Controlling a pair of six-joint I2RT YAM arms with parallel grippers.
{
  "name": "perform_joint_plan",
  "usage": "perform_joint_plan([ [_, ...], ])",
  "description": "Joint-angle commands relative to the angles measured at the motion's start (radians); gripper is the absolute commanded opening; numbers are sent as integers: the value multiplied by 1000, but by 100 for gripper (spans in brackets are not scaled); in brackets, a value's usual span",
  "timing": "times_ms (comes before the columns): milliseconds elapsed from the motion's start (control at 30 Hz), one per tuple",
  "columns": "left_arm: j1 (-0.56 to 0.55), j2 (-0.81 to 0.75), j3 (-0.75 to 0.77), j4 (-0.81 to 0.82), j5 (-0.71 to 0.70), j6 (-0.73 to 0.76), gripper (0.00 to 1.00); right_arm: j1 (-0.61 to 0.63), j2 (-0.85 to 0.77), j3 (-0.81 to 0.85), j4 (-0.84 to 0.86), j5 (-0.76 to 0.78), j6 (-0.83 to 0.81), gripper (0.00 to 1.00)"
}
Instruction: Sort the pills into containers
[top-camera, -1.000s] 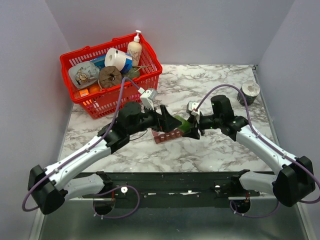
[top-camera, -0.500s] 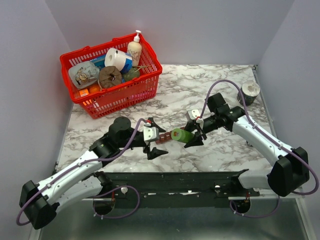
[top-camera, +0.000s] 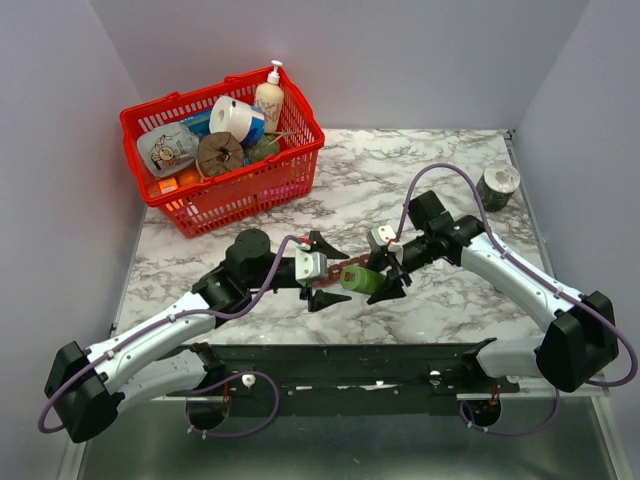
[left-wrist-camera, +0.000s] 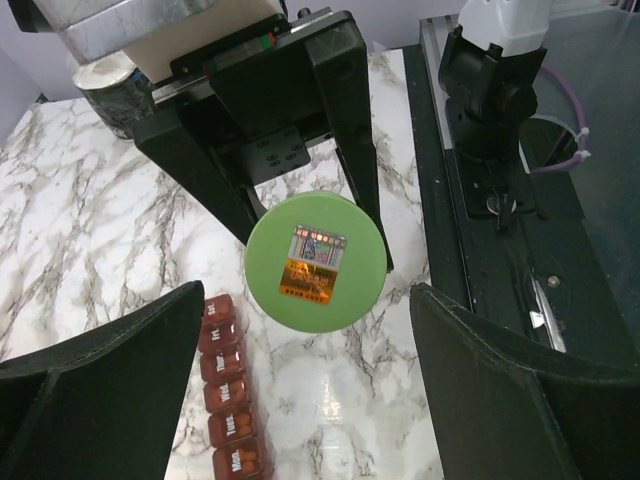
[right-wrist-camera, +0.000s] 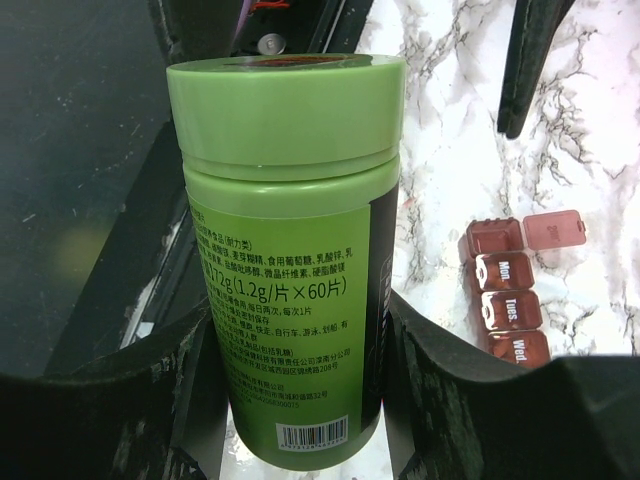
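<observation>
My right gripper (top-camera: 380, 272) (right-wrist-camera: 295, 335) is shut on a green pill bottle (top-camera: 360, 279) (right-wrist-camera: 290, 250) with its lid on, held well above the table. In the left wrist view the bottle's round lid (left-wrist-camera: 316, 262) faces the camera. The containers (top-camera: 332, 278) (left-wrist-camera: 228, 395) (right-wrist-camera: 508, 295) are a dark red-brown strip lying on the marble beside the bottle. One end lid (right-wrist-camera: 553, 229) stands open. Orange pills (left-wrist-camera: 245, 462) show inside the Mon. and Tues. compartments. My left gripper (top-camera: 320, 270) (left-wrist-camera: 310, 400) is open over the strip, facing the bottle's lid, with nothing between its fingers.
A red wire basket (top-camera: 170, 205) full of household items stands at the back left. A small dark cup (top-camera: 497, 185) (left-wrist-camera: 105, 90) sits at the back right. The black mounting rail (top-camera: 350, 365) runs along the near edge.
The arms drew apart, then my left gripper came back toward the bottle's lid. My right gripper turned the bottle and still holds it.
</observation>
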Motion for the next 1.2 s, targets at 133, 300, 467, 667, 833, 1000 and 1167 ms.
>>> perform_joint_plan([
  [133, -38, 61, 64, 60, 1, -47, 83, 10, 3, -9, 28, -22, 13, 2],
  [300, -43, 87, 92, 54, -46, -138, 21, 10, -1, -12, 29, -16, 17, 2],
  [467, -43, 75, 124, -26, -294, -404, 0, 10, -21, -50, 199, 123, 175, 2],
  [667, -12, 165, 307, -469, -646, -1090, 0, 10, -86, -170, 516, 472, 448, 1],
  [833, -20, 208, 242, -444, -668, -1524, 0, 10, -90, -195, 595, 495, 534, 1],
  [1000, -20, 232, 270, -406, -684, -1499, 11, 12, -107, -208, 585, 408, 522, 1],
  [1167, 9, 187, 282, -411, -665, -1347, 59, 7, -122, -204, 545, 342, 476, 0],
])
